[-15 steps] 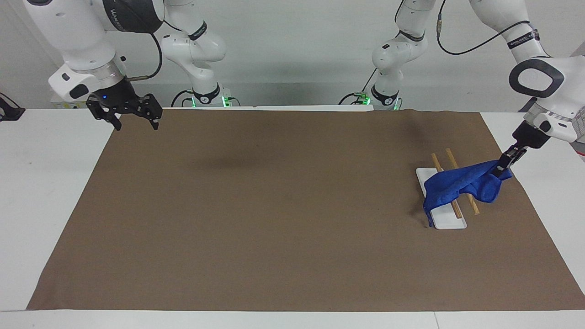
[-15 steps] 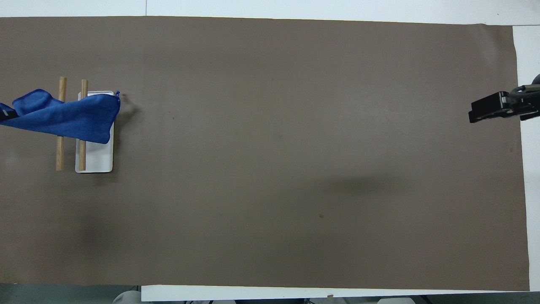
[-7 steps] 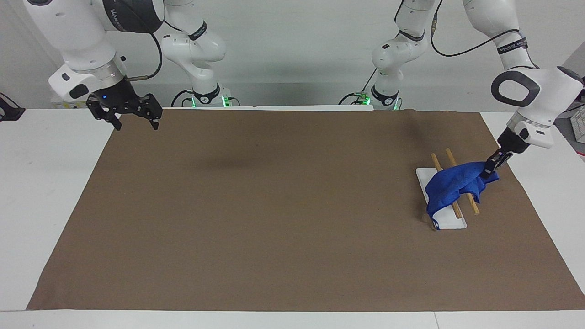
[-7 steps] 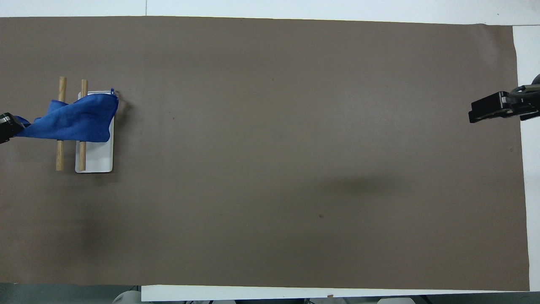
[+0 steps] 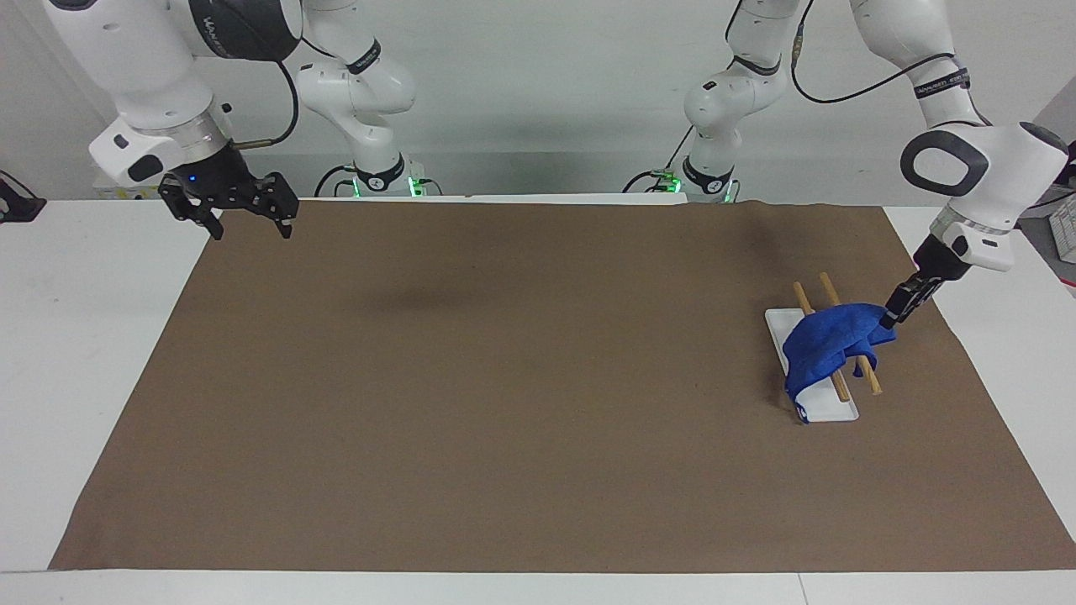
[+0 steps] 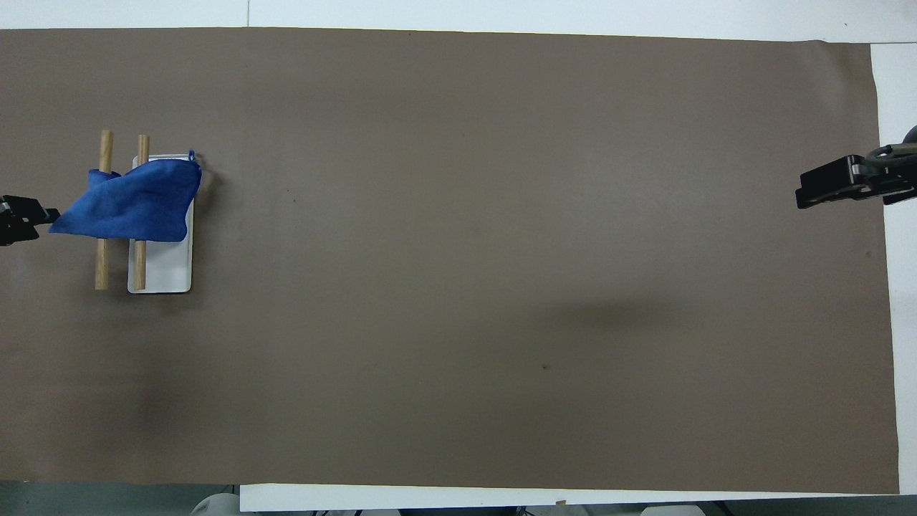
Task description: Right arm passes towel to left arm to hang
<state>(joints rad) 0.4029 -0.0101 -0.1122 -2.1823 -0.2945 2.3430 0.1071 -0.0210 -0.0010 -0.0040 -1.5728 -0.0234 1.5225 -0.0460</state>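
White counter [image 5: 84, 353] carries a broad brown mat [image 5: 504, 378] under both arms. At the left arm's end of it stands a rack: a white tray [image 5: 828, 410] bearing two wooden rods [image 5: 867, 376]. Across both rods drapes the blue towel [image 5: 828, 344], one edge hanging down toward the tray. At the towel's corner sits the left hand [image 5: 889, 317], low beside the rack; its fingers are opening to let go. Waiting over the mat's corner at the right arm's end, the right hand [image 5: 244, 218] hangs with its fingers spread, holding nothing.
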